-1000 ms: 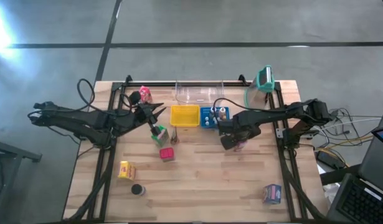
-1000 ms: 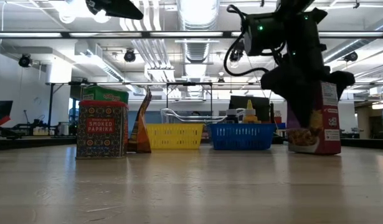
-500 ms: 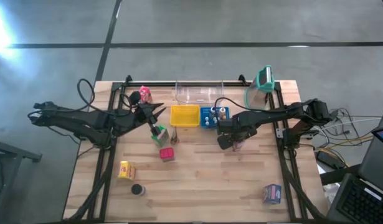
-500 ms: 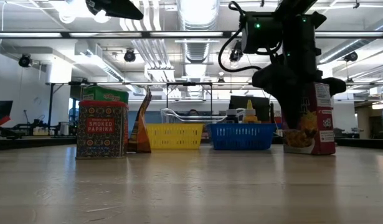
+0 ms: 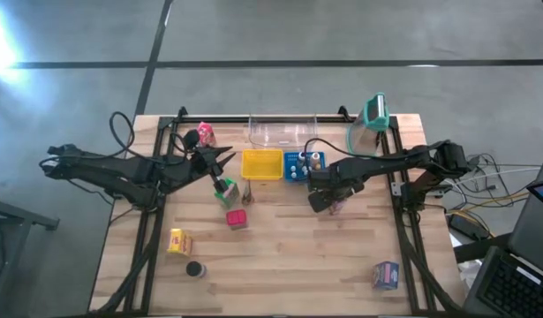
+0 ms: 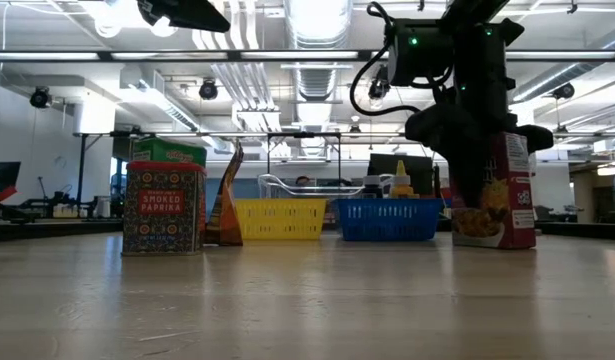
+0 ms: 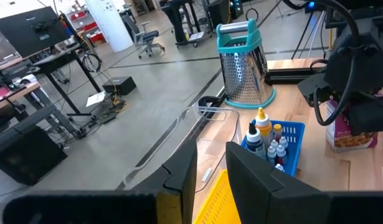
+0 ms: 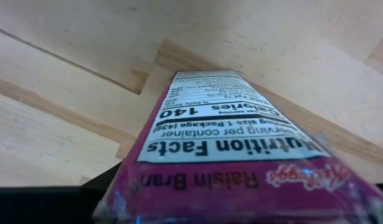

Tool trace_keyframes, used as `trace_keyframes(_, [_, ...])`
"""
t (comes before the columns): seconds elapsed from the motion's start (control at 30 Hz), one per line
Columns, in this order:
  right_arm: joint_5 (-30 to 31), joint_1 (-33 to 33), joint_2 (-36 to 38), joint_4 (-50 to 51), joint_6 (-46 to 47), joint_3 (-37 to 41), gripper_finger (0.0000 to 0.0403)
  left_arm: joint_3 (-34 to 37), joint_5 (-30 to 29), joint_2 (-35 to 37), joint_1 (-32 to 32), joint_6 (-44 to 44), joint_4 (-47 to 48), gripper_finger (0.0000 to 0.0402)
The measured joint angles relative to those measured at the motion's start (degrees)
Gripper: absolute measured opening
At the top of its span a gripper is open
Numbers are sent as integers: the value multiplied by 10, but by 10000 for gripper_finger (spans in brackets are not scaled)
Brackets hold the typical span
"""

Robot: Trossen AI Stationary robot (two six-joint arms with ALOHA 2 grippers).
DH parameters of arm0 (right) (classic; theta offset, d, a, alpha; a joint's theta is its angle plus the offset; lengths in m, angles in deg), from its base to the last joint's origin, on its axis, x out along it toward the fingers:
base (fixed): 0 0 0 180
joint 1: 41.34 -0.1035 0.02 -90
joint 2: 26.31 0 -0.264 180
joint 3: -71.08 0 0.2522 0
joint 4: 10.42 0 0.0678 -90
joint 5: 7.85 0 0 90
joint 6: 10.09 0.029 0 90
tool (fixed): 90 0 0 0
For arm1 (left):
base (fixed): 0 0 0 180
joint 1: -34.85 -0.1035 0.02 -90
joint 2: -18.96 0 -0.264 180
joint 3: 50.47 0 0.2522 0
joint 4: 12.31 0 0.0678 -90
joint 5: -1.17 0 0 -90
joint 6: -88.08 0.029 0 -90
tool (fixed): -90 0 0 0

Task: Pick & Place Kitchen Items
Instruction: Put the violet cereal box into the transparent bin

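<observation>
Across a pale butcher-block wooden table framed by black metal rails, small kitchen items lie scattered, with grey concrete floor all round. Along the far edge sit a clear plastic tray, a flat yellow square basket and a flat blue square basket holding small bottles, with a steel box grater with a teal handle at the far right corner.

Just beside the blue basket, the right gripper is closed around a tall purple Raisin Bran cereal carton, which stands upright on the wood; its nutrition panel fills the right wrist view.

On the left side, the left gripper hovers near the yellow basket, its fingers nearly closed and nothing between them. Near it lie a pink carton, a green carton, a red smoked-paprika tin, a yellow carton and a dark disc. A blue and purple carton sits well apart at the near right corner.

Beyond the table, the room is an open workshop with ceiling strip lights, exposed ducts, desks, monitors and office chairs.
</observation>
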Motion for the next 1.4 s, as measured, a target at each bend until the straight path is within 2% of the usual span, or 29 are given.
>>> trace_keyframes(0.73, [-6,0,9,5,-56,-8,159,0,0,0,0,-3,0,92])
trace_keyframes(0.93, [-17,0,9,4,-117,-54,152,0,0,0,0,-10,0,92])
trace_keyframes(1.4, [-18,14,10,5,-295,-236,164,0,0,0,0,-26,0,92])
